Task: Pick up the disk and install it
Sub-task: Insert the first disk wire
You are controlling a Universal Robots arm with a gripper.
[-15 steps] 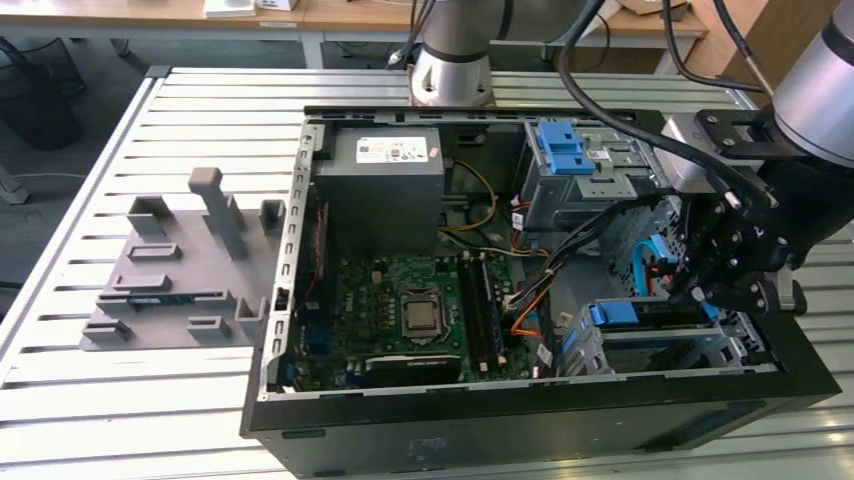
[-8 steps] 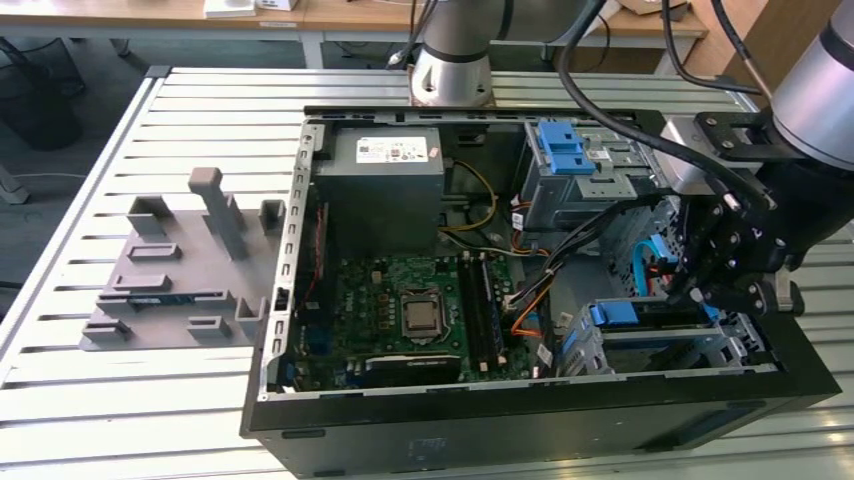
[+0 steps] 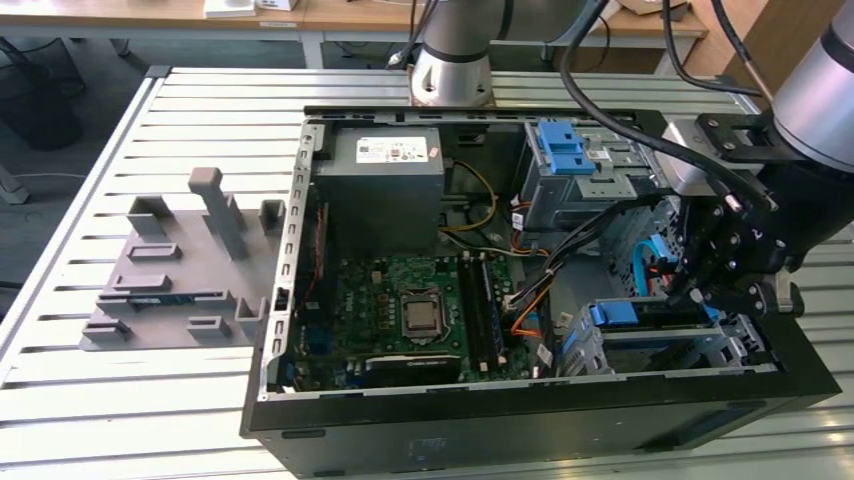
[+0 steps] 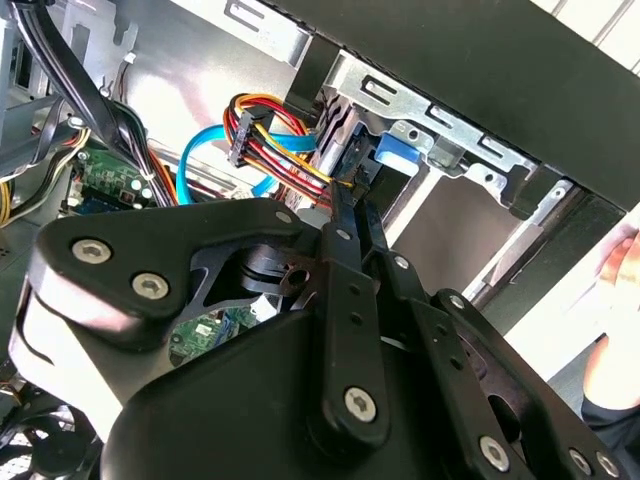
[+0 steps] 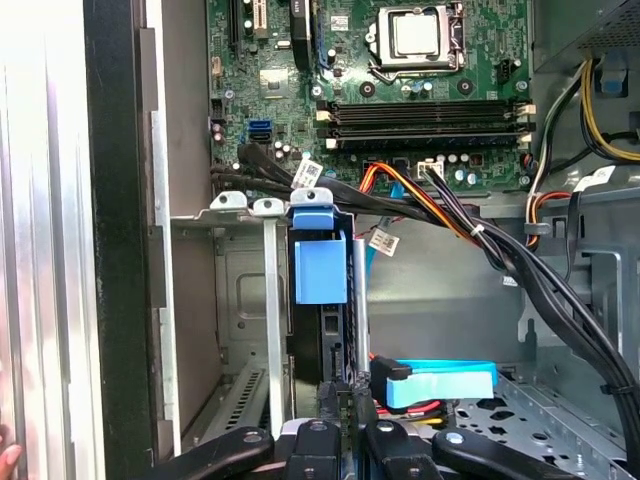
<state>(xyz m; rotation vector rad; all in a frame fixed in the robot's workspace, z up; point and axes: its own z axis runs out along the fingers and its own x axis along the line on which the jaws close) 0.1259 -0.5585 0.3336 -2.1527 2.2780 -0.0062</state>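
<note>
The disk (image 3: pixel 650 318) stands on edge inside the lower drive cage (image 3: pixel 727 345) of the open computer case, its blue bracket (image 3: pixel 615 313) facing the motherboard. In the first wrist view the disk (image 5: pixel 322 345) is a dark slab behind the blue bracket (image 5: pixel 320 268), between the cage's metal rails. My gripper (image 3: pixel 694 293) hangs just over the cage. In both wrist views its fingers lie together, shut, with the gripper (image 5: pixel 346 402) at the disk's rear end beside the blue and orange cables. Nothing shows between the gripper's (image 4: pixel 350 198) tips.
Black cable bundles (image 5: pixel 500 255) cross close past the cage. The grey power-supply box (image 3: pixel 387 165) and the upper drive cage with a blue latch (image 3: pixel 567 150) stand at the case's far end. A grey fixture (image 3: pixel 174 265) lies at the exterior view's left. A person's hand (image 4: pixel 620 270) is outside the case wall.
</note>
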